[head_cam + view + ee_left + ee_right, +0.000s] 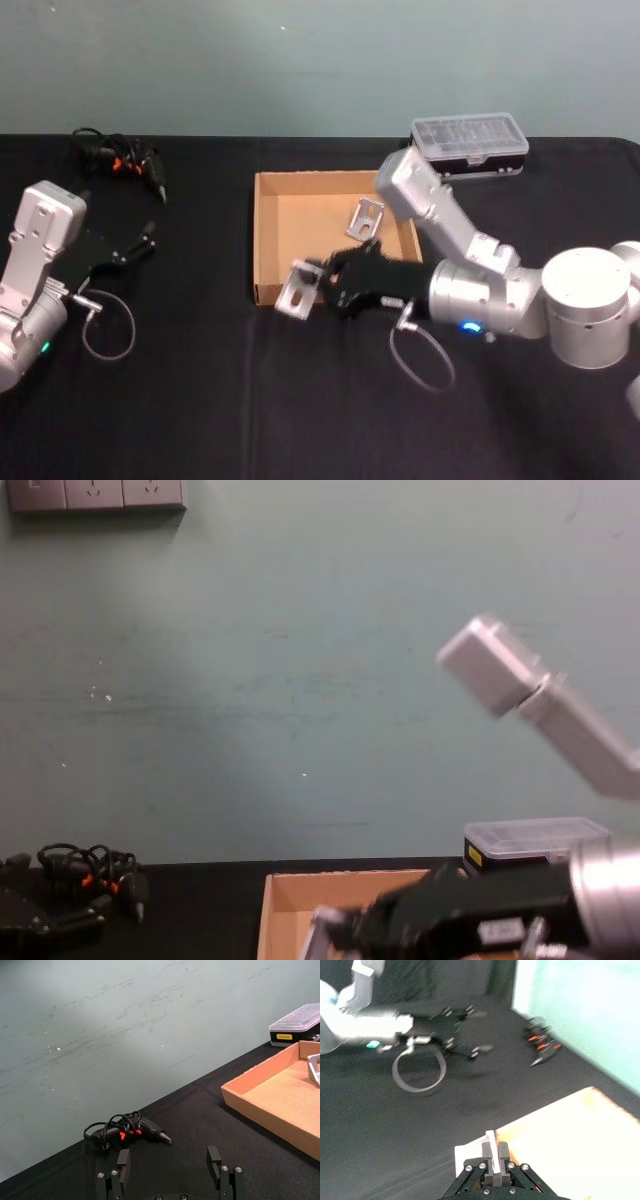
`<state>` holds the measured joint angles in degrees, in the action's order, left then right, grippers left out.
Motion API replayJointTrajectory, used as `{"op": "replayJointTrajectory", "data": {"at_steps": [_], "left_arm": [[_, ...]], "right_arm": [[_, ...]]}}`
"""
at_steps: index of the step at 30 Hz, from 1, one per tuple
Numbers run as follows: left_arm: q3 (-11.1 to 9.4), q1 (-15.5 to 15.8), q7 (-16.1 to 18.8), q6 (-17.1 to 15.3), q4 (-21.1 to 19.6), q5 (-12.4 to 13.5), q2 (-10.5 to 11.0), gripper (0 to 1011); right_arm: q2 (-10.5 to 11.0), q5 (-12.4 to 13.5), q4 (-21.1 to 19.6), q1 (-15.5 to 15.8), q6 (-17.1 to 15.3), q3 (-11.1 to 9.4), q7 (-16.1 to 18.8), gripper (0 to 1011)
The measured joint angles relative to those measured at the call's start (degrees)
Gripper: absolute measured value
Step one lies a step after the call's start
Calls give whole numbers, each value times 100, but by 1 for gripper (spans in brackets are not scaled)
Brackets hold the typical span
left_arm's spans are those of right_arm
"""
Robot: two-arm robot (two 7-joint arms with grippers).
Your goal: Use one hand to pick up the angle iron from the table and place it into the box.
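Observation:
My right gripper (320, 285) is shut on a silver angle iron (296, 291) and holds it off the black table (200, 400), at the front-left corner of the brown cardboard box (268, 240). In the right wrist view the fingers (487, 1152) pinch the pale angle iron (470, 1153) beside the box's edge (560, 1125). Inside the box lies a second angle iron (367, 217), with its edge also seen in the left wrist view (314, 1067). My left gripper (135, 245) is parked at the far left, open (170, 1165) and holding nothing.
A clear-lidded black-and-yellow plastic case (470, 145) stands behind the box at the right. A tangle of black cables with red marks (120, 160) lies at the back left. Loose cable loops hang by each wrist (108, 325) (422, 360).

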<state>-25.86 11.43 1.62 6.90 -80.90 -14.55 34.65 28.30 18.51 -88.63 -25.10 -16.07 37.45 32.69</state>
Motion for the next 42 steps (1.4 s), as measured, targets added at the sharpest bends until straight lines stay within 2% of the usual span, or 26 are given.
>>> {"op": "replayJointTrajectory", "data": {"at_steps": [1, 2, 5, 8, 16, 22, 29, 42], "left_arm": [[0, 0, 0, 0, 0, 0, 0, 1000], [0, 0, 0, 0, 0, 0, 0, 1000], [0, 0, 0, 0, 0, 0, 0, 1000], [0, 0, 0, 0, 0, 0, 0, 1000], [0, 0, 0, 0, 0, 0, 0, 1000], [0, 0, 0, 0, 0, 0, 0, 1000], [0, 0, 0, 0, 0, 0, 0, 1000], [0, 0, 0, 0, 0, 0, 0, 1000]], "right_arm": [[35, 11, -101, 58, 20, -120, -130, 75], [35, 11, -101, 58, 20, -120, -130, 75], [83, 0, -256, 148, 52, -366, -396, 75], [62, -55, -266, 162, 70, -510, -566, 75], [-171, -257, 128, -61, 130, -657, -725, 75], [-447, -426, 671, -387, 170, -638, -703, 75], [-777, -624, 1433, -758, 182, -472, -467, 75], [-1037, -780, 2090, -1015, 187, -213, -62, 75]]}}
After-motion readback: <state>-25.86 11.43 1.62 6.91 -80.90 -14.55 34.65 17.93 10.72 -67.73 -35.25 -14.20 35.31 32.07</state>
